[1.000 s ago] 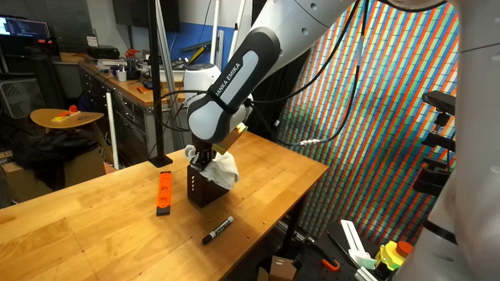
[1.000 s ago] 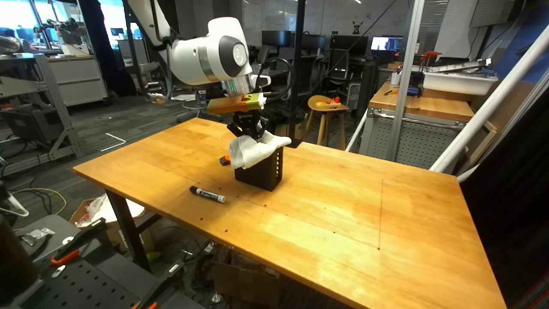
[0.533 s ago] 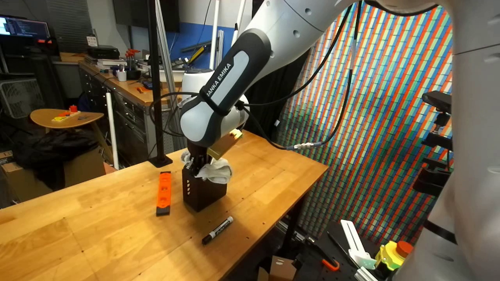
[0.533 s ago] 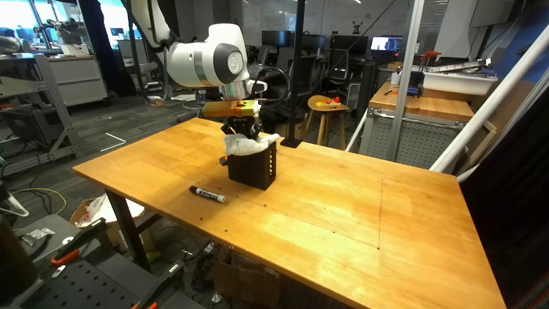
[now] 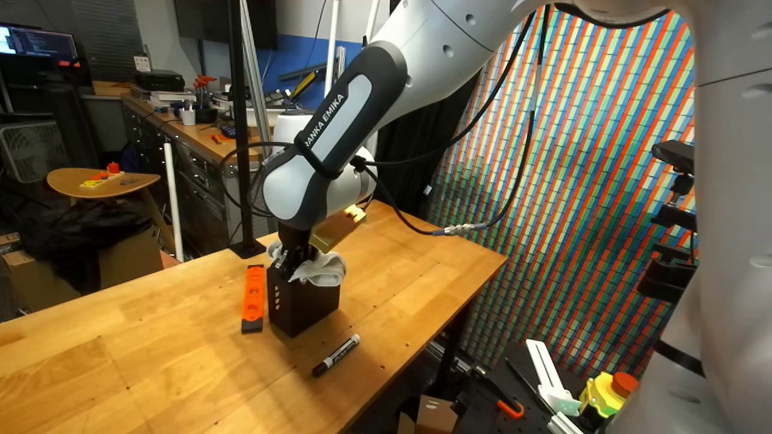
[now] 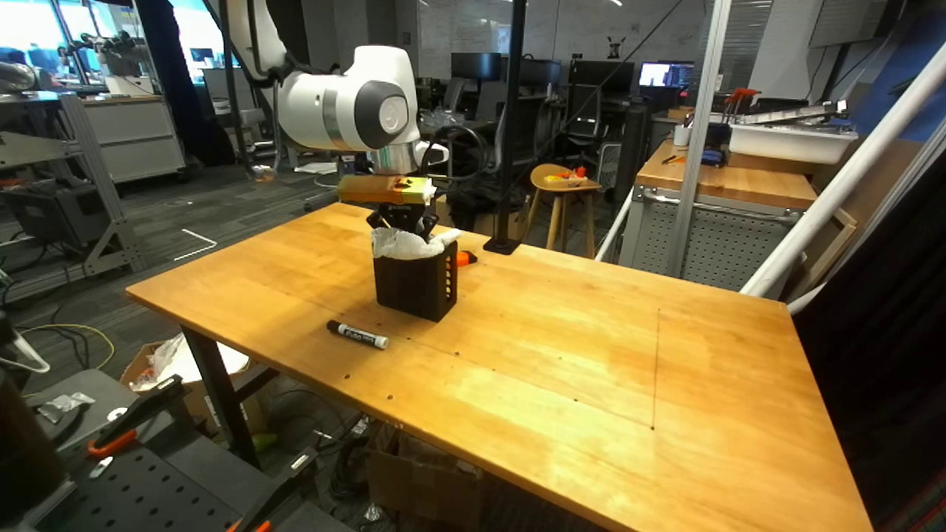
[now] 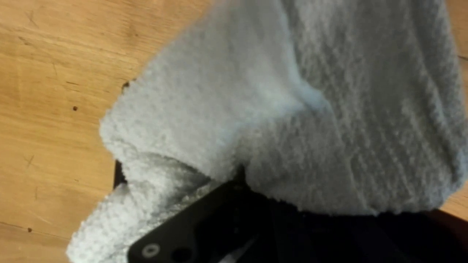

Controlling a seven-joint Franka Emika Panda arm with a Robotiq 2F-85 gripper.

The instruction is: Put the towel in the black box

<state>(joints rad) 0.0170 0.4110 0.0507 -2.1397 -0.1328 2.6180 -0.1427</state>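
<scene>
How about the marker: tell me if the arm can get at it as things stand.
Probably not yet: its gripper sits amid the towel at the top of the black box. The marker lies uncovered on the table.

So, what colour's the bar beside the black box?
The bar is orange with black ends; best in an exterior view.

In an exterior view the robot arm (image 5: 344, 123) leaning over the desk (image 5: 181, 349) bore RANKA EMIKA in white on black, the line starting at a black strap (image 5: 315, 158). The marker (image 6: 357, 335), lying near the desk's front edge in an exterior view, seemed to read EXPO. Beyond the desk's far edge, a monitor (image 5: 37, 43) showed text too small to read
</scene>
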